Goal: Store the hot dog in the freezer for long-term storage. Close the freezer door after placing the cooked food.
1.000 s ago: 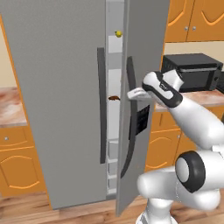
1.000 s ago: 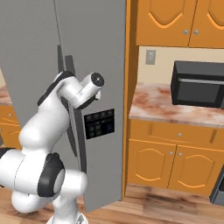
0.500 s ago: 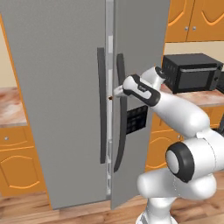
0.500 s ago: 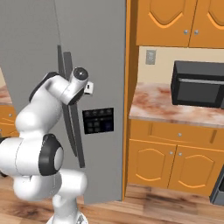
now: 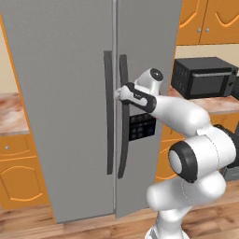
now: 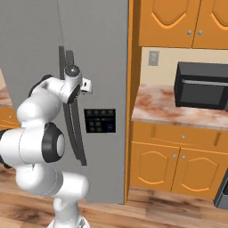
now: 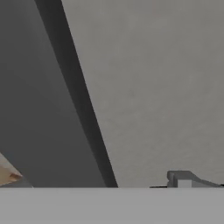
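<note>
Freezer door (image 5: 144,60) stands shut, or very nearly shut, its edge lying flush beside the plain wider grey door (image 5: 60,93), so the freezer's shelves and anything stored on them are hidden from where I stand; I cannot tell where the hot dog is. The gripper (image 5: 117,94) is against the freezer door's long black handle (image 5: 124,116), near its upper part, and its jaws seem to be spread wide with nothing between them, though the view there is poor. Below the hand, the small dark panel (image 6: 100,120) sits on the door face. To the right, a black microwave (image 6: 202,85) rests on the marbled counter (image 6: 173,110), with orange cabinets (image 6: 178,22) above and below.
</note>
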